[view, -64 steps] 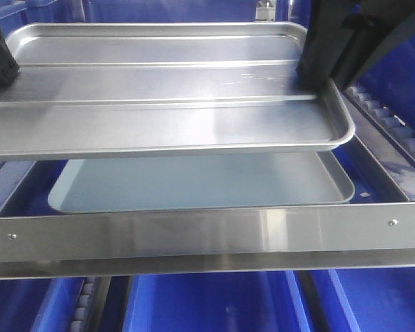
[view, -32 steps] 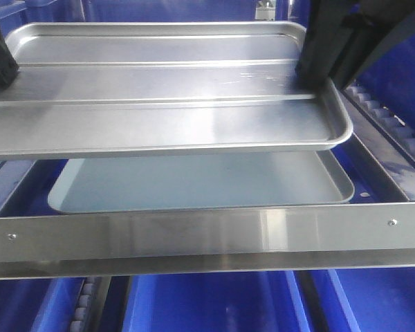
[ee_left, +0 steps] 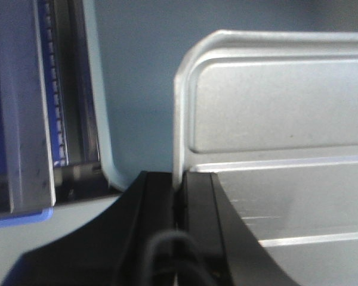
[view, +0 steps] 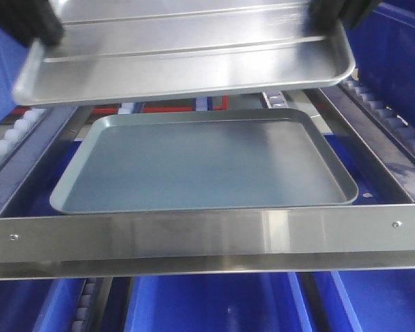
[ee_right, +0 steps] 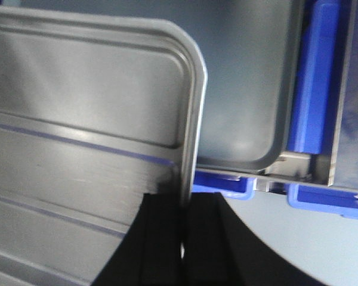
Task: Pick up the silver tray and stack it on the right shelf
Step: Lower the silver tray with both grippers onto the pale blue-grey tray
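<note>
From the front I see the silver tray point(view: 194, 62) up in the air over the shelf point(view: 194, 235), its left end a little lower, clear of the grey tray point(view: 207, 162) lying between the roller rails. That view gives me only dark blurs at the tray's ends. The wrist cameras show the grips. The left gripper point(ee_left: 180, 179) is pinched narrow on the left rim. The right gripper point(ee_right: 185, 199) is clamped likewise on the right rim, near a rounded corner.
</note>
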Robot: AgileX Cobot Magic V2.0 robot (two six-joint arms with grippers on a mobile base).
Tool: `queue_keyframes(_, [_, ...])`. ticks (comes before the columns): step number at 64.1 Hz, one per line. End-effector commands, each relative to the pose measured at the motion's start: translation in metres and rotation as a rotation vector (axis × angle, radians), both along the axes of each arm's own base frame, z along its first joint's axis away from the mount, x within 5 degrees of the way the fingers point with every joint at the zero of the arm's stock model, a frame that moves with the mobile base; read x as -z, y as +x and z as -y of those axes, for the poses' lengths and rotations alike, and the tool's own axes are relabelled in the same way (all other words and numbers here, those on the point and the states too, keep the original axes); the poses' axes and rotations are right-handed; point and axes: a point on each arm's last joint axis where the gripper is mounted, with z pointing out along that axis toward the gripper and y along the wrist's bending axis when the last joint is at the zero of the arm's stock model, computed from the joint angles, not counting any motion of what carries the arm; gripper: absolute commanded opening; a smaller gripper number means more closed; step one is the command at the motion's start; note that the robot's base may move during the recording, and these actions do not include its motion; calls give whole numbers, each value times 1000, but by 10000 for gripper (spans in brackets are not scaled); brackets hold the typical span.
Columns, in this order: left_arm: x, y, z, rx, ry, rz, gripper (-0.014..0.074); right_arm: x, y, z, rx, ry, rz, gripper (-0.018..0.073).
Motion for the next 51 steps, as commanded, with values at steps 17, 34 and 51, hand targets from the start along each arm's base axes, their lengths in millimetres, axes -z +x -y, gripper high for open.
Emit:
queue_keyframes(17, [12,63,34,41,51,106,-94,20,68,15,42,-112,55,56])
queue_keyframes(34, [65,95,33,-6,118,-23,-94,63,104,1,21,-121,34,56])
queue_keyframes(51, [78,111,23,-48,114,-36,-90,74,112,-3,9,-121,41,56])
